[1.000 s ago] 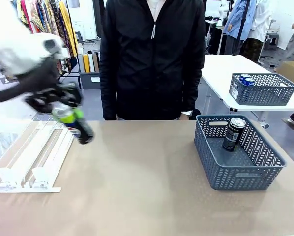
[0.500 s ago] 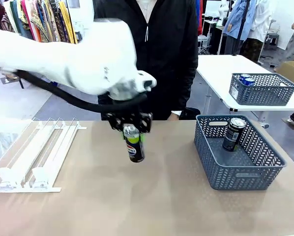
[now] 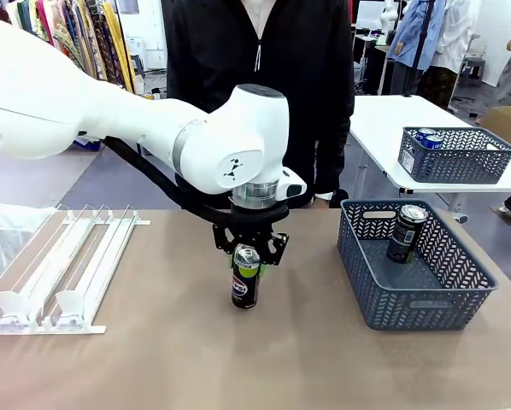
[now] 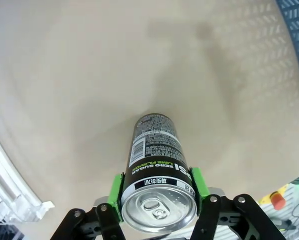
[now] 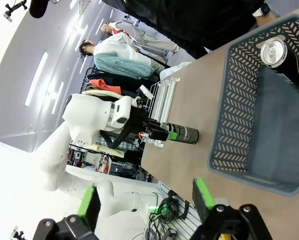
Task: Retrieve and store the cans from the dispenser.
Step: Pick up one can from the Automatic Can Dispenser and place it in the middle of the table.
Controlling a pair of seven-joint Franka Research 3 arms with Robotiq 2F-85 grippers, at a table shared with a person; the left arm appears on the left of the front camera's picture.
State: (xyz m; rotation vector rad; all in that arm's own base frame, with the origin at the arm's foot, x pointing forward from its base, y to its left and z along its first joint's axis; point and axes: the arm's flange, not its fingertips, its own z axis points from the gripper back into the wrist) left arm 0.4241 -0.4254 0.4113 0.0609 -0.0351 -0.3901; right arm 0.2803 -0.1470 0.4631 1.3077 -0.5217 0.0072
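My left gripper (image 3: 247,256) is shut on the top of a dark can (image 3: 244,288) with a lime-green band and a silver lid. The can is upright at the middle of the table; I cannot tell whether its base touches. In the left wrist view the green pads (image 4: 116,197) clamp the can (image 4: 157,160) just below its rim. The white dispenser (image 3: 59,265) lies at the left with bare lanes. A second dark can (image 3: 405,232) stands in the grey basket (image 3: 426,303) at the right. My right gripper (image 5: 145,200) is open, off the table's near edge, beside the basket (image 5: 224,135).
A person in a black jacket (image 3: 264,94) stands at the far edge, behind the held can. Bare tabletop separates the held can from the basket. On a separate white table at the back right sits another grey basket (image 3: 456,158) with blue cans.
My left arm has carried the can from above the dispenser rightward to the table's middle, turned it upright and lowered it. The basket and its can have not moved.
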